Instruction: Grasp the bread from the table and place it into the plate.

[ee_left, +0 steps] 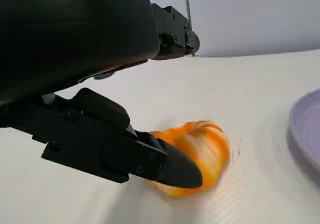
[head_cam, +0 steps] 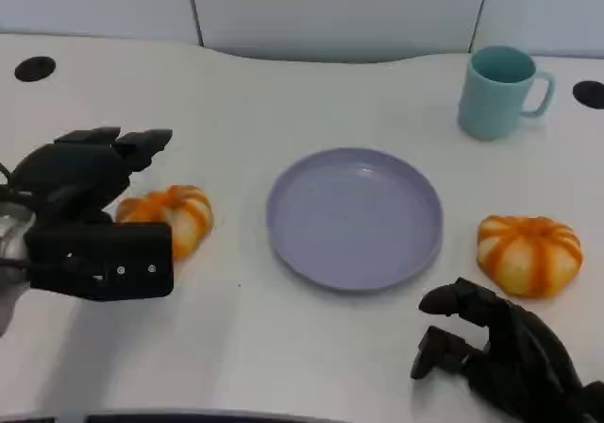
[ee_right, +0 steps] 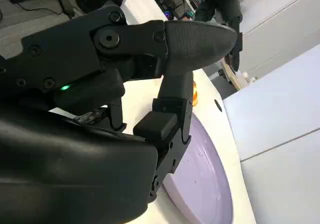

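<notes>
Bread, left [head_cam: 170, 215]: orange and cream striped bun, lying on the white counter [head_cam: 283, 347] to the left of the plate, apart from its rim. You have your left hand [head_cam: 90, 211] above and to the left of it; in the left wrist view one of its fingers [ee_left: 165, 166] reaches in front of the bun [ee_left: 200, 151] and others extend above it. The fingers are spread, and you cannot tell whether any of them touches the bread.

Bread, right [head_cam: 528, 253]: second striped bun, on the counter just beside the plate's right edge.

Plate [head_cam: 355, 217]: round, lavender, bare, at the centre of the counter.

Right hand [head_cam: 500, 352]: yours, low at the near right, in front of the right bun and apart from it. Fingers loosely curled, holding nothing.

Mug [head_cam: 498, 93]: teal, upright, handle to the right, at the far right behind the plate.
</notes>
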Motion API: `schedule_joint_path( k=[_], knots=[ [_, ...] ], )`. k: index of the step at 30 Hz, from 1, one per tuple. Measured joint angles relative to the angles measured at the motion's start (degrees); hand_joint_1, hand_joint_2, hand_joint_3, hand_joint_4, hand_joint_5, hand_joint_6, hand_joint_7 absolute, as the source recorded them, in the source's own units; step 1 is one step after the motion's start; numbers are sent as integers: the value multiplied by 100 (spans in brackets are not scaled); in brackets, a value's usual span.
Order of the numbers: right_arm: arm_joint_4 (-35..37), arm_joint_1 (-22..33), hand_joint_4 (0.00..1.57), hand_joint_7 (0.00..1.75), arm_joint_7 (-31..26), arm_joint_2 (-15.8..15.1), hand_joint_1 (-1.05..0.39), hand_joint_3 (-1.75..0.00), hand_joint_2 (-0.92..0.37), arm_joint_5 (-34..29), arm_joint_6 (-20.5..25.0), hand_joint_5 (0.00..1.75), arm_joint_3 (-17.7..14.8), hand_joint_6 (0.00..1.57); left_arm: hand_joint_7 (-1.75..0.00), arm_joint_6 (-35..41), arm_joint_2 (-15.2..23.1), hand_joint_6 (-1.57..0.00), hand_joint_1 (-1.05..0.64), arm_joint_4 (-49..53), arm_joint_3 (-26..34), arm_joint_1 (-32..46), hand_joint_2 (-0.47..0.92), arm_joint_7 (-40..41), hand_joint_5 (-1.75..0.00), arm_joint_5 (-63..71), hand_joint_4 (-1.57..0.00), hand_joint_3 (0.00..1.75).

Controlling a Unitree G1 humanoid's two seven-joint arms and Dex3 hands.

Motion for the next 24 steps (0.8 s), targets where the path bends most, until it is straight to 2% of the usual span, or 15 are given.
schedule_joint_path(
  k=[7, 12, 21, 24],
  knots=[
    [-163, 120, 71, 100, -1, -11, -50, -44, -92, 14, 87, 144, 12, 70, -1, 435, -463, -4, -89, 1391, -579, -928, 86, -349, 0, -4, -1, 0],
    [-242, 170, 70, 101, 23, -11, -51, -42, -92, 45, 145, 145, 16, 69, -2, 464, -790, -7, -89, 2276, -778, -1431, 82, -360, -2, -60, -4, 0],
    [-279, 232, 69, 101, 92, -15, -50, -44, -92, 118, 169, 146, 4, 66, -2, 679, -1189, -10, -81, 3298, -1098, -1930, 78, -155, -4, -136, -8, 0],
    [-300, 269, 69, 101, 136, -18, -50, -44, -92, 122, 155, 146, 3, 66, -2, 812, -1281, -11, -85, 3496, -1154, -2019, 79, -124, -3, -145, -7, 0]
  ],
)
